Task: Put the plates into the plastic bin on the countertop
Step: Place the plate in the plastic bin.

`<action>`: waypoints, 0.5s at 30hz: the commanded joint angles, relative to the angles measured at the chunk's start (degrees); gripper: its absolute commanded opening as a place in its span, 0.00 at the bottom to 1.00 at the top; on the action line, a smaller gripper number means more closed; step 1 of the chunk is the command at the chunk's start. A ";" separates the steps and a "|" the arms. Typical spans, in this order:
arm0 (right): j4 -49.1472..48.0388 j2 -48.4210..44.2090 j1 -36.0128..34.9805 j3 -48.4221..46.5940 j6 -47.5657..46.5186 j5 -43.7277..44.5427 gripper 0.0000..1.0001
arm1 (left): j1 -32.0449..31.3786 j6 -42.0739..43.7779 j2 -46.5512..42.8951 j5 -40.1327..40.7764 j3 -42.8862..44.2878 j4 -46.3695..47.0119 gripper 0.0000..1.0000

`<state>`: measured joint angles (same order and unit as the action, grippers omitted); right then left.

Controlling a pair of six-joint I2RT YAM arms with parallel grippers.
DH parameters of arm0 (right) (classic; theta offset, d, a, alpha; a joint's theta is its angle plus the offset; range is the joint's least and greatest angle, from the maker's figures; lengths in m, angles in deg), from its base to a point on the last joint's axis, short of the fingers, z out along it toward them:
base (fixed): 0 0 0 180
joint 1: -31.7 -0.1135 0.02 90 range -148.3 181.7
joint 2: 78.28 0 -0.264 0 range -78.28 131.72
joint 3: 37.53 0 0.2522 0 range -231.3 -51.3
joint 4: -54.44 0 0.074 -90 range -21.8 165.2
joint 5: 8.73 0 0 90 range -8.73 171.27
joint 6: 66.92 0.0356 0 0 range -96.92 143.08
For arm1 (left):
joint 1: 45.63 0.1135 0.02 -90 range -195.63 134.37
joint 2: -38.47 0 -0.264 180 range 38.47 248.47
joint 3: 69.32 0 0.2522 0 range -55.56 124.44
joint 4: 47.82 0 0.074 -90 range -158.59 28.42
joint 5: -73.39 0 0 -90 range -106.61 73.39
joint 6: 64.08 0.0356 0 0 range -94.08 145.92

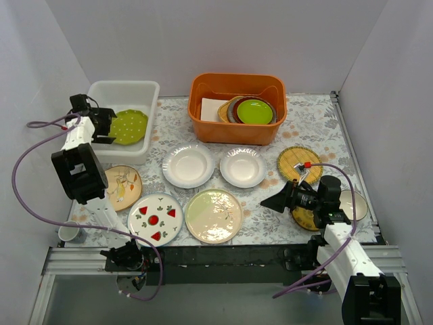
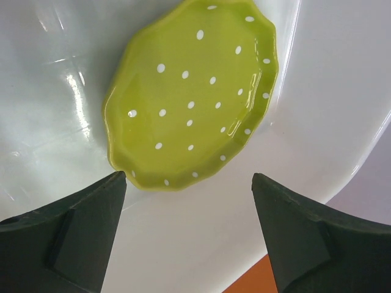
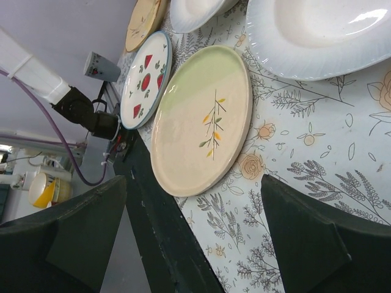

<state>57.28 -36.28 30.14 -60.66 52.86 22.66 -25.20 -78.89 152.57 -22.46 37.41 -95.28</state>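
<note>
One green dotted plate lies free beyond parted left jaws.

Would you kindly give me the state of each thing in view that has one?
left hand, open above the plastic bin.
right hand, open above the countertop.
green dotted plate, lying in the plastic bin, not gripped.
plastic bin, holds only the green dotted plate.
orange tub, holds stacked plates.
cream plate, flat on the countertop.
red-fruit plate, flat on the countertop.
</note>
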 commanded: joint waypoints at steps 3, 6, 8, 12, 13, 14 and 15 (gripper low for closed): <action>0.81 -1.48 0.07 -3.03 -0.60 -1.51 0.98 | 0.32 0.75 0.61 -1.70 4.33 -6.49 0.84; 1.42 -2.36 0.07 -3.29 -0.60 -1.51 0.98 | 0.32 0.14 -2.04 -3.72 2.40 -3.50 0.83; 1.60 -2.71 0.07 -3.29 -0.51 -1.59 0.98 | 0.32 0.75 -3.88 -4.70 2.57 -3.05 0.83; 2.13 -3.33 0.07 -3.38 -0.51 -1.77 0.98 | 0.14 0.75 -7.40 -8.12 1.34 -0.68 0.83; 2.39 -3.50 0.07 -3.38 -0.51 -1.86 0.98 | 0.23 0.67 -7.93 -8.82 1.08 -0.32 0.83; 2.48 -3.76 0.07 -3.47 -0.51 -1.86 0.98 | 0.14 0.75 -9.24 -8.92 0.99 -0.06 0.83; 2.57 -3.85 0.07 -3.38 -0.51 -1.86 0.98 | -0.12 1.36 -9.77 -9.01 1.07 0.20 0.83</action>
<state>59.45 -39.15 30.14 -61.38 52.84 22.20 -25.16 -78.48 150.23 -28.08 38.79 -97.44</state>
